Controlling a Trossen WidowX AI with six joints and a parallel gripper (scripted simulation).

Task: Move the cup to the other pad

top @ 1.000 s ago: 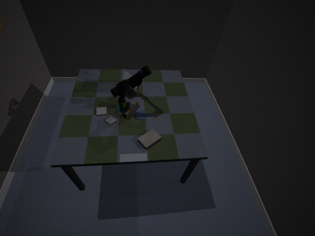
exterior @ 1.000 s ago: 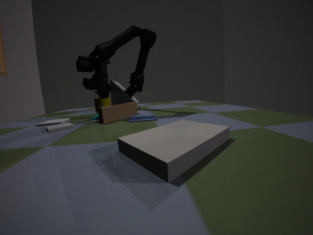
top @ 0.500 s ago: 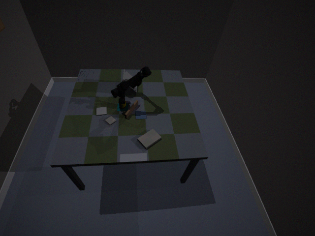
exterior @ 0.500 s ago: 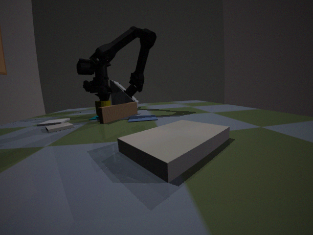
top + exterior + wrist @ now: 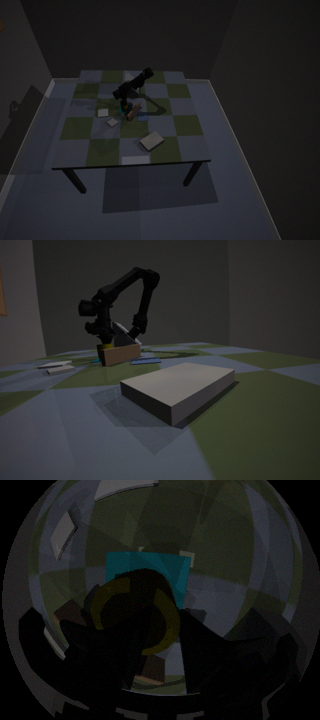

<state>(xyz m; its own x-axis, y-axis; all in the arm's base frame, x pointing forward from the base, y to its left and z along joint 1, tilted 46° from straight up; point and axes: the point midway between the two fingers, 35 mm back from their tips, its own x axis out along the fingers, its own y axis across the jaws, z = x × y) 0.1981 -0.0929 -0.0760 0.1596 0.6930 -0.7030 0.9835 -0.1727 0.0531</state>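
Gripper (image 5: 104,339) jaws apart — yellow cup (image 5: 104,346) on teal pad (image 5: 148,572), beside wood block (image 5: 120,354).

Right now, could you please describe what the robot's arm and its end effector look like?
The arm is matte black all over, built of chunky, angular links joined by rounded, bulky joint housings. No cables, labels or markings can be made out in this dim light. The end effector is equally black, a blocky body narrowing downward to its fingers; in the wrist view they show only as dark silhouettes.
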